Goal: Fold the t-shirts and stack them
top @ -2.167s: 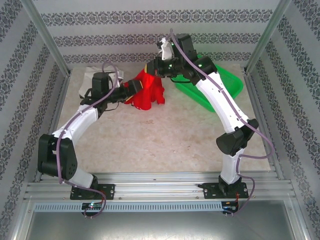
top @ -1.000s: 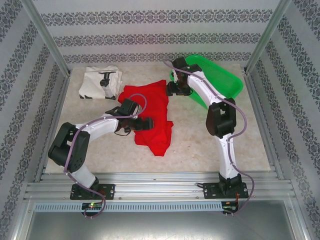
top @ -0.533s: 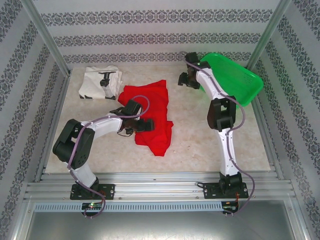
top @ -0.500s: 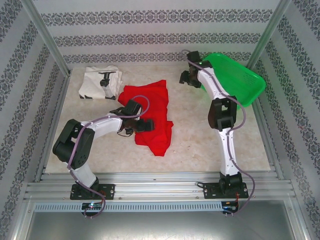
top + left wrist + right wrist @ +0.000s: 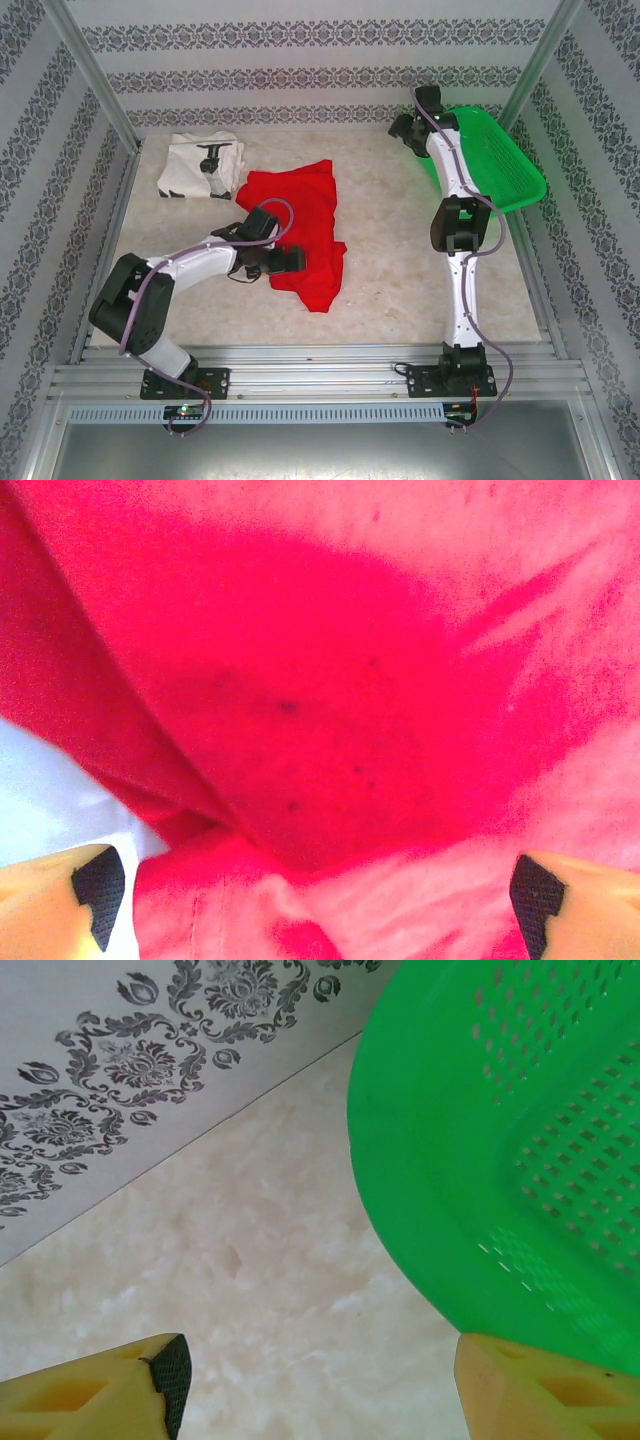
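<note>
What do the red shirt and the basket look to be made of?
Red shirt: soft matte cloth, likely a cotton knit; it lies in creases and folds. Basket: stiff moulded plastic, slightly glossy by the look; regular mesh holes and a pale sheen on its wall.

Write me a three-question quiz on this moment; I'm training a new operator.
1. True or false: the right gripper is open beside the green mesh basket.
2. The open left gripper is over: A) red t-shirt B) green mesh basket C) bare tabletop.
3. Which t-shirt lies nearest the far-left corner?
Key: 1 true; 2 A; 3 the white t-shirt.
</note>
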